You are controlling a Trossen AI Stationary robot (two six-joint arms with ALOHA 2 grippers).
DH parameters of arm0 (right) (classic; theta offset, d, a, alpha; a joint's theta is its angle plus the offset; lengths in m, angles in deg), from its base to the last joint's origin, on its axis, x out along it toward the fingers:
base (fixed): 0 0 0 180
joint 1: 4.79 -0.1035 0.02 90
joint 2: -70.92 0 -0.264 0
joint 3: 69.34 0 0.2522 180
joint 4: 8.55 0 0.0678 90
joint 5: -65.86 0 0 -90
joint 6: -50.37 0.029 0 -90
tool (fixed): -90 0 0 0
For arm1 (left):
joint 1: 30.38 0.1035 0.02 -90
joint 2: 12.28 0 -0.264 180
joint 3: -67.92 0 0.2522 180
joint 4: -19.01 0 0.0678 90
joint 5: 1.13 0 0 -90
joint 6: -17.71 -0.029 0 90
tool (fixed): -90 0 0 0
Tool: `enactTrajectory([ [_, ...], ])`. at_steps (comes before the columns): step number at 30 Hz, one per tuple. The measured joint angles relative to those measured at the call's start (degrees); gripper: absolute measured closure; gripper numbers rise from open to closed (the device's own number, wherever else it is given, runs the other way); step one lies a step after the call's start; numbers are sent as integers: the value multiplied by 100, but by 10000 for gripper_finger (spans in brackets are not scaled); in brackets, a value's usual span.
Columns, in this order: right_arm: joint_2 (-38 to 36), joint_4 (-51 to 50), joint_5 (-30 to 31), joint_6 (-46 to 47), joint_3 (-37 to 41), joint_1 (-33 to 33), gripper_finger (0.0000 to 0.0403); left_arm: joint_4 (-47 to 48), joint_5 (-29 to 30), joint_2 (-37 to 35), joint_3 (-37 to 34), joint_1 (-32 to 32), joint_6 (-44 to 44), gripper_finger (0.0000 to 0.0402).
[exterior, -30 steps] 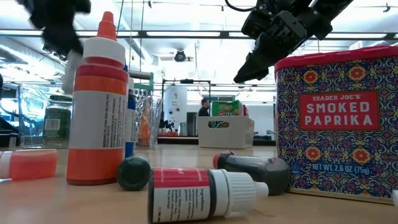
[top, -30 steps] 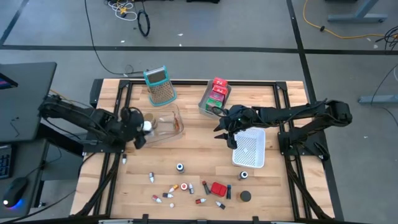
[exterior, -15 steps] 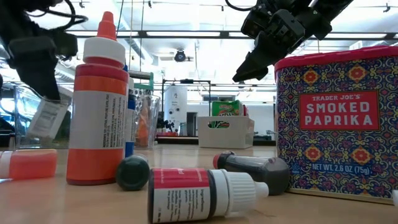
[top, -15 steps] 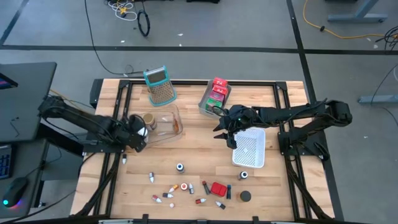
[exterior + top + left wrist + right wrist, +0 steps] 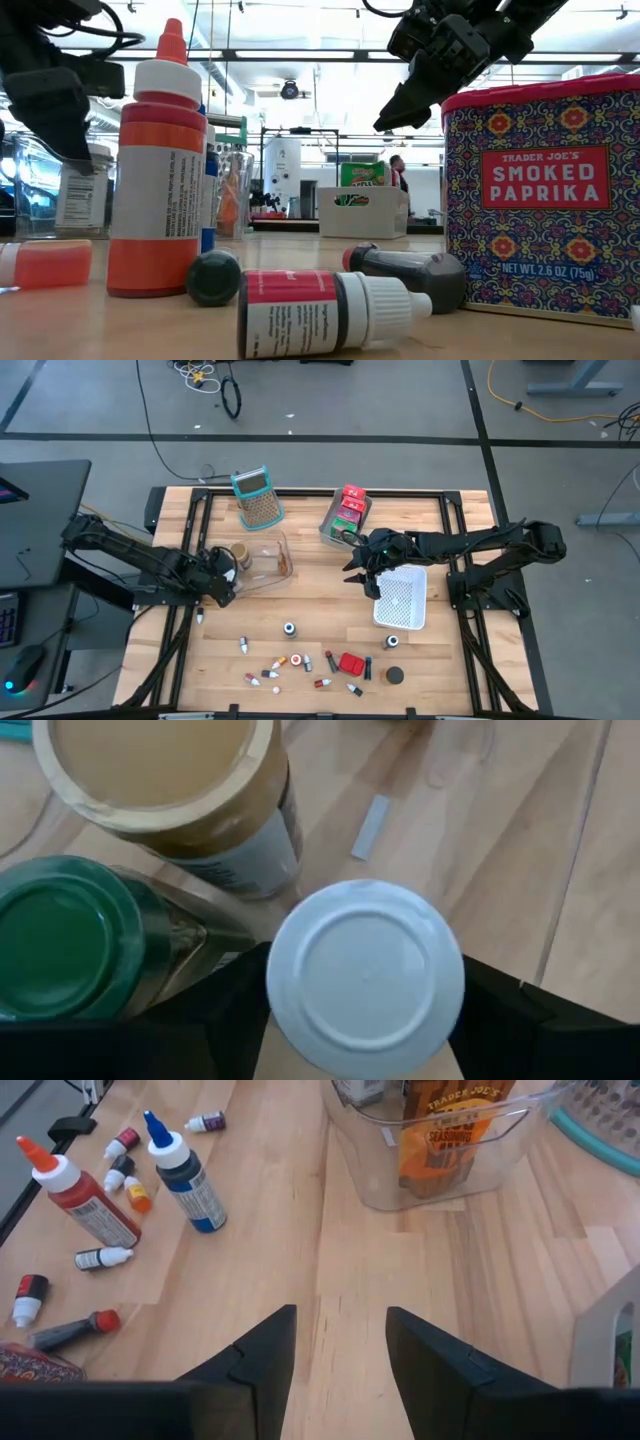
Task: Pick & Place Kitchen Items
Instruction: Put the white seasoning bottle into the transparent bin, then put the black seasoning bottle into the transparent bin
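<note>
A jar with a white lid (image 5: pixel 365 965) stands upright at the left end of the clear bin (image 5: pixel 278 548). Beside it stand a tan-lidded jar (image 5: pixel 160 770) and a green-lidded jar (image 5: pixel 55 935). My left gripper (image 5: pixel 222 572) reaches down over the white-lidded jar, one finger close on each side of its lid. My right gripper (image 5: pixel 340 1350) hangs open over the middle of the table, with nothing between its fingers. Several small bottles (image 5: pixel 290 665) and a red paprika tin (image 5: pixel 350 663) lie near the front edge. My left gripper's fingers (image 5: pixel 235 1010) come from above, slanting down, and flank the rim of the jar's white lid (image 5: pixel 285 1010). I cannot tell whether they touch it. The jar (image 5: pixel 82 198) stands upright on its own base.
A teal-handled grater (image 5: pixel 257 498) lies at the far edge. A grey bin with red and green packets (image 5: pixel 346 515) sits behind my right gripper. A white perforated basket (image 5: pixel 402 598) lies to the right of centre. Bare wood lies between the clear bin and the bottles.
My left gripper has come down with the white-lidded jar. Half a second ago the jar hung tilted below the fingers. It now stands upright beside the tan-lidded jar.
</note>
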Motion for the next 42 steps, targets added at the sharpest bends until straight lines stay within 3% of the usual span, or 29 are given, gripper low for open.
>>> enactTrajectory([
  [10, 0, 32, -1, -57, 0, 0, 238, 128, 80, 0, 576, 0, 17, 134],
  [16, 2, 526, 216, 53, 0, 0, 238, 107, 712, -2, 1008, 0, -79, 146],
  [20, 2, 832, 444, 168, 0, 0, 238, -601, 1010, 0, 1041, 0, -600, 150],
  [28, 2, 973, 619, -67, 0, -1, 238, -2824, 934, 2, 1041, 0, -2226, 152],
  [34, 2, 973, -192, -513, 0, -347, 238, -3483, 714, 2, 1041, -2, -3069, 152],
  [42, 2, 1178, -1018, -639, 0, -1306, 235, -3410, 718, 96, 1038, 0, -3106, 152],
])
